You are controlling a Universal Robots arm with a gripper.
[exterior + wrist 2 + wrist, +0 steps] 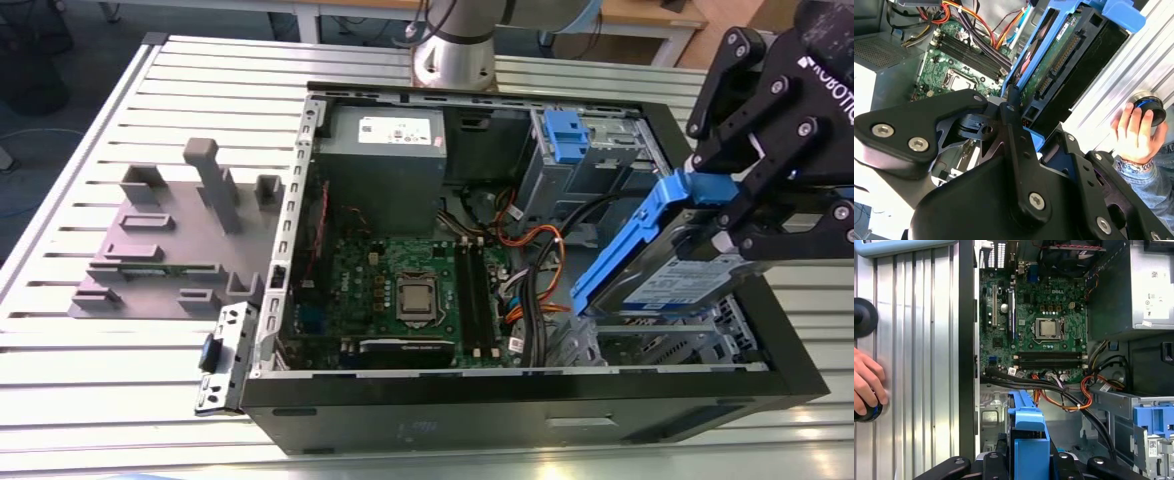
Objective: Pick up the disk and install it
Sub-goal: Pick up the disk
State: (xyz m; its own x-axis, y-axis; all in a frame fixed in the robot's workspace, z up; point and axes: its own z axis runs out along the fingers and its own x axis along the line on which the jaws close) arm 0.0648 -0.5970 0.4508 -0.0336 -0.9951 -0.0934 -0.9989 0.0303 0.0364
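The disk (663, 275), a silver drive with a white-and-blue label in blue caddy rails, hangs tilted above the right end of the open computer case (534, 385). My black gripper (731, 212) is shut on its upper end. Just below the disk sits the grey metal drive bay (654, 345). In the second wrist view the disk (1064, 65) shows its connector edge and circuit board between my fingers (1013, 125). In the first wrist view the blue caddy (1029, 437) points down into the case.
A motherboard (407, 290), orange and black cables (534, 240) and a power supply (387, 150) fill the case. A blue bracket (566, 135) stands at the back. A grey slotted holder (174, 230) lies on the exterior view's left. A person's hand (1134, 132) rests on a knob (1149, 107).
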